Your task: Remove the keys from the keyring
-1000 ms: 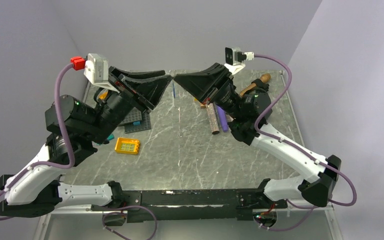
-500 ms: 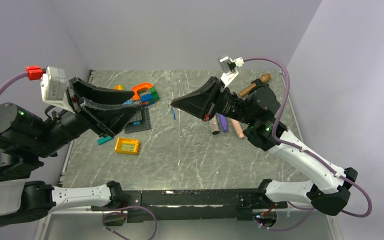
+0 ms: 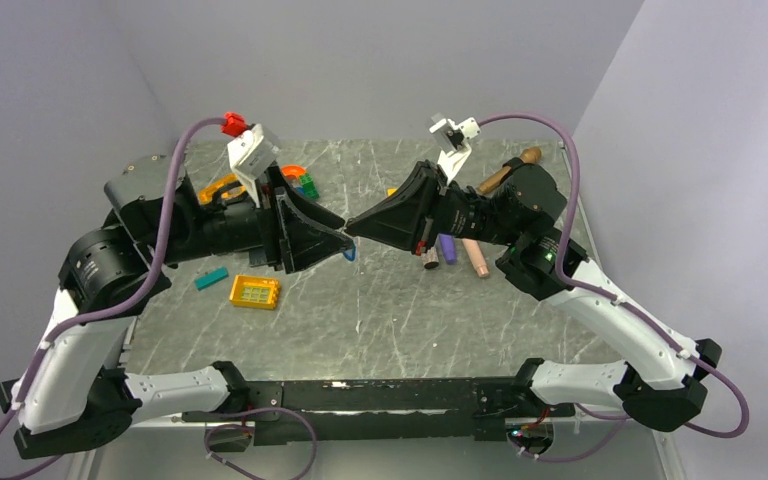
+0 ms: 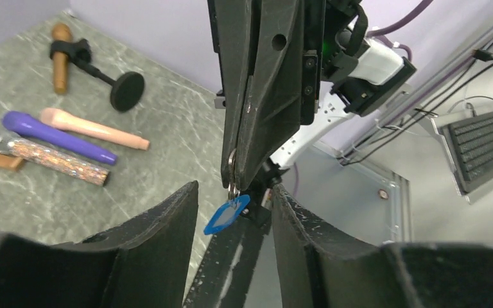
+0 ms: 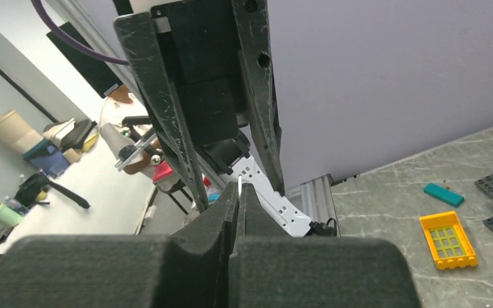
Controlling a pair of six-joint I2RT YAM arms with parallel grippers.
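My right gripper (image 3: 352,227) is shut on a thin silver key (image 5: 239,183) that sticks out past its fingertips. The tiny bright-blue oval keyring (image 4: 226,213) hangs from that key just below the right fingertips, above the table; it also shows in the top view (image 3: 348,255). My left gripper (image 4: 232,192) is open, one finger on each side of the hanging keyring without touching it. In the top view the left gripper (image 3: 338,240) faces the right one tip to tip. In the right wrist view, the right gripper (image 5: 238,187) is pressed shut.
A yellow brick (image 3: 255,292) and a teal bar (image 3: 211,278) lie at the left. Coloured bricks with an orange piece (image 3: 295,180) sit at the back left. A purple marker (image 4: 58,138), a pink one (image 4: 93,128), a glitter tube (image 4: 51,160) and a wooden-handled tool (image 4: 61,48) lie at the right.
My left arm has swung back from the left to the table's middle, so its open fingers flank the keyring. My right gripper has stayed shut and moved lower.
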